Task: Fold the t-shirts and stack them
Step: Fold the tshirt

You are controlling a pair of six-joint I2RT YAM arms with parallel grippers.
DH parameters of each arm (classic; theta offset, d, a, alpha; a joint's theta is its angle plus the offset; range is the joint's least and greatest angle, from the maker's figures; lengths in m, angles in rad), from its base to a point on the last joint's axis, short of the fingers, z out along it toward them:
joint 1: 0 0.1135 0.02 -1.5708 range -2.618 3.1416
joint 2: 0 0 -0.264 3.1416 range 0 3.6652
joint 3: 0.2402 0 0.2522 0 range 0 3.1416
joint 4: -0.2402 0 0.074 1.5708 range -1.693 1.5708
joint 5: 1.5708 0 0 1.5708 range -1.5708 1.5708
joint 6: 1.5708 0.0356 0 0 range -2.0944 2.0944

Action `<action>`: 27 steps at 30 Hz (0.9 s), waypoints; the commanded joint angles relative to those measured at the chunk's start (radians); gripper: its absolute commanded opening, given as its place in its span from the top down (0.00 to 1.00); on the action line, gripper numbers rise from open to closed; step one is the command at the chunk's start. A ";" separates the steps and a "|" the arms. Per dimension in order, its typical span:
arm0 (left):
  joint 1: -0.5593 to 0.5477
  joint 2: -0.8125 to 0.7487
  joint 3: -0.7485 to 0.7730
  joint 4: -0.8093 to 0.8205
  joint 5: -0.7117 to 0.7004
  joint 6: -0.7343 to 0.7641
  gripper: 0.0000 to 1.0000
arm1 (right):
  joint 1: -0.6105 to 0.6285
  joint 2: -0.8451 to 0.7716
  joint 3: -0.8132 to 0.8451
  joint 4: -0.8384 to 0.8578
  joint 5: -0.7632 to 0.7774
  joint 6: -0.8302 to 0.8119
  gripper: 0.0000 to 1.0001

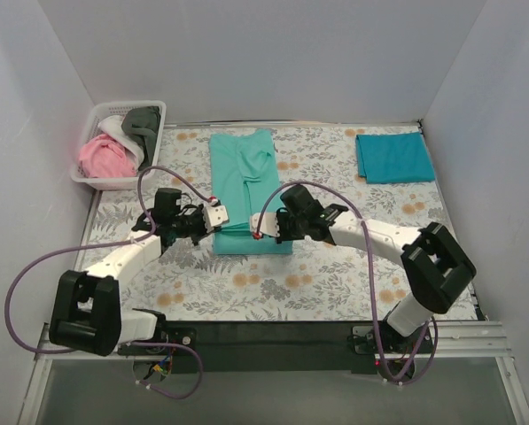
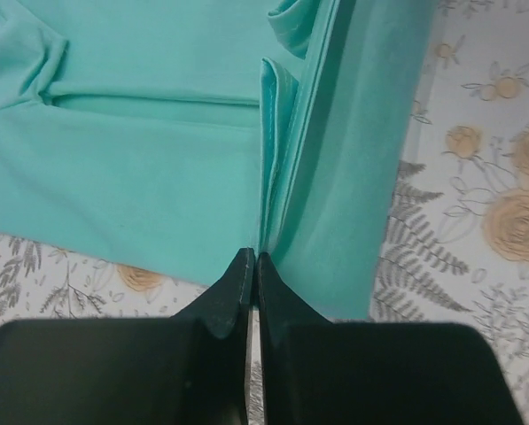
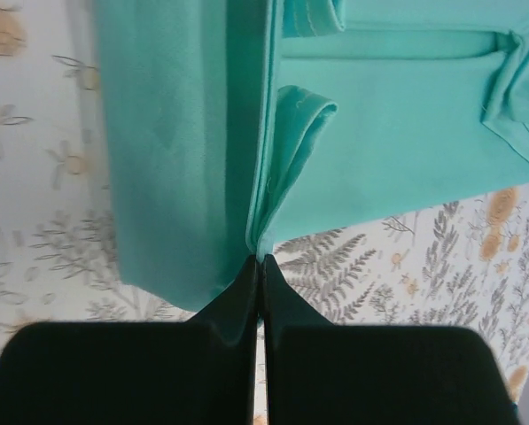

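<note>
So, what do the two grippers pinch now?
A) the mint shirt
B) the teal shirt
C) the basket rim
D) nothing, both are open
A: in the wrist views the left gripper and the right gripper are each shut on a raised edge of the mint shirt.

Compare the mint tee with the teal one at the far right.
The mint tee is lighter; the teal tee is darker. The mint tee is a long narrow strip; the teal tee is a compact folded rectangle. The left gripper and right gripper pinch the mint tee's near end; the teal tee lies untouched. Both rest on the floral cloth.
</note>
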 commanded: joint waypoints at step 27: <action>0.118 0.544 0.336 0.456 -0.017 -0.033 1.00 | -0.229 0.528 0.610 0.013 -0.084 -0.173 0.99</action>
